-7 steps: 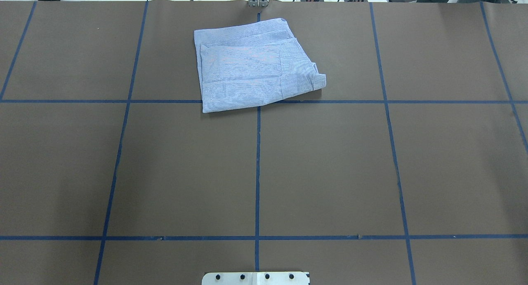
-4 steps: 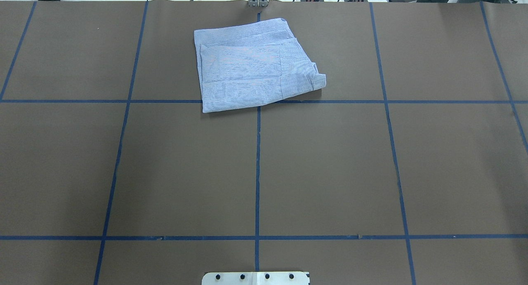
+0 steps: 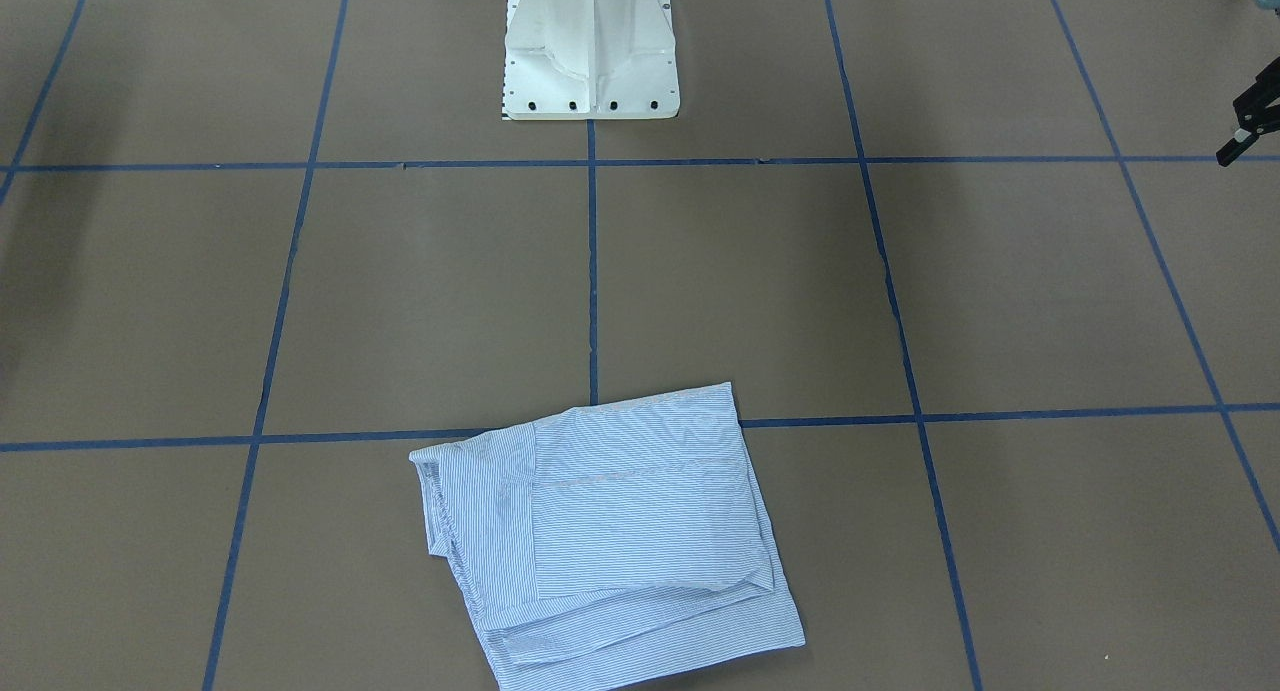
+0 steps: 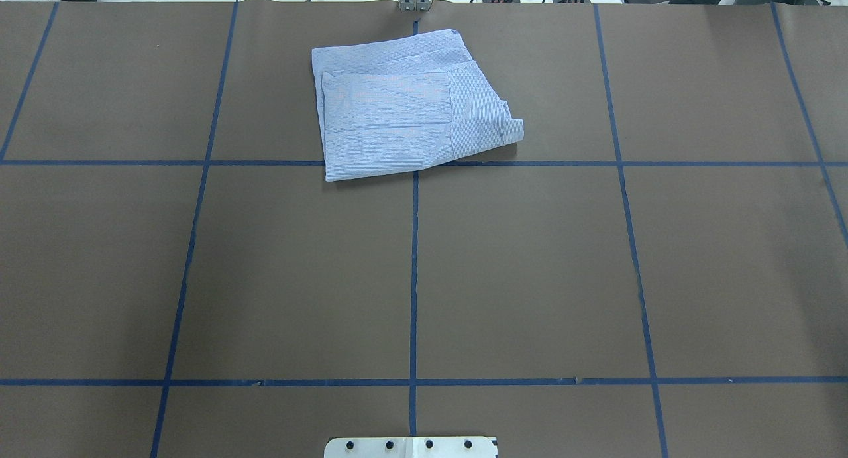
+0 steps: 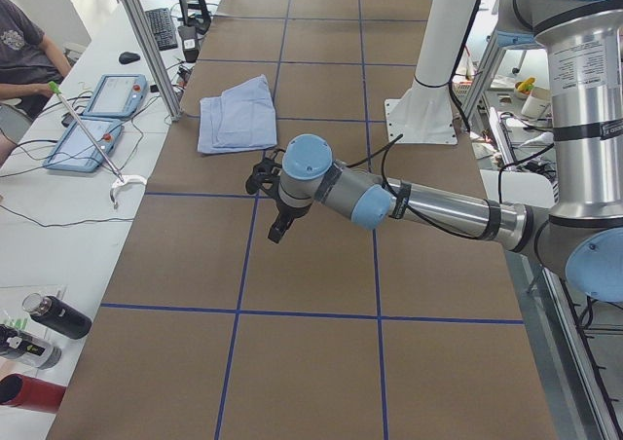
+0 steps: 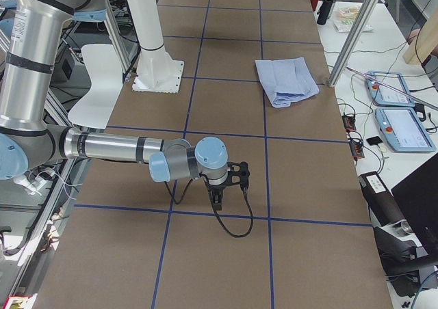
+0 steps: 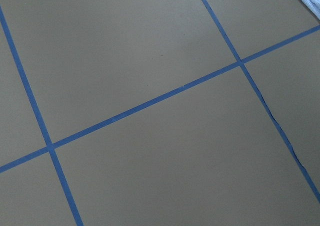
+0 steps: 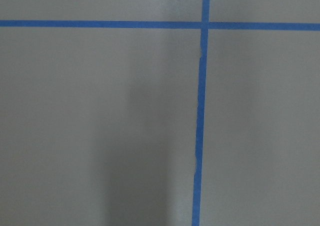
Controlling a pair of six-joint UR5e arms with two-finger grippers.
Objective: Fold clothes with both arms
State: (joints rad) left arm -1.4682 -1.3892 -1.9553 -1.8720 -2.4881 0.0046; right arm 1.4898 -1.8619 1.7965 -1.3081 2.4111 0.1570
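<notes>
In the view from the left end, a white side desk runs down the left edge. A person sits at its upper left. Two blue pads lie near them, and bottles lie at the lower left.

Next comes the big table. It is covered in brown paper, and blue tape lines cut it into squares. The shirt lies folded flat in the upper middle, near the desk side of the table. Below it, in the middle of the picture, the left gripper hangs over bare paper, well apart from the shirt. Nothing hangs from it, and I cannot tell how far its fingers are spread. The left arm stretches off to the right. A white post stands at the upper right.

From the right end, a white chair stands at the left beside the table. The right arm reaches in from the left to the middle. The right gripper points down over the paper with nothing in it. I cannot tell if it is open or closed. The shirt is in the upper right, well apart from it.

From above, the shirt sits at the top middle, with its lower edge just over a blue line.
</notes>
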